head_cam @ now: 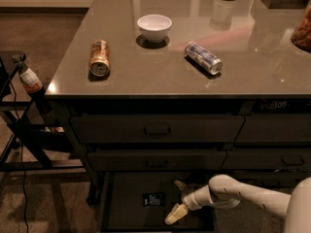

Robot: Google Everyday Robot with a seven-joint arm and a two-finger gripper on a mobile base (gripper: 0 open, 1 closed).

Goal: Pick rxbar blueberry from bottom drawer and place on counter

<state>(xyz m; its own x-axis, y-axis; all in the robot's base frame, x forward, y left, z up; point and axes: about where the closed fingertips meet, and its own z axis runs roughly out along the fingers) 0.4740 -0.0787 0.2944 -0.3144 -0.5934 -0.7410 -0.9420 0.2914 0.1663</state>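
Observation:
The rxbar blueberry [154, 199], a small dark wrapper with white print, lies flat on the floor of the open bottom drawer [124, 205]. My gripper [177, 199] is inside the drawer just right of the bar, open and empty. One finger is at the back and one pale fingertip [175, 214] is at the front. The white arm reaches in from the lower right. The counter [160, 74] is the glossy grey-brown top above the drawers.
On the counter stand a white bowl [154, 27], a brown can [99, 57] on its side and a silver-blue can [203, 57] on its side. The two upper drawers [155, 129] are shut. A bottle [30, 79] sits on a dark stand at the left.

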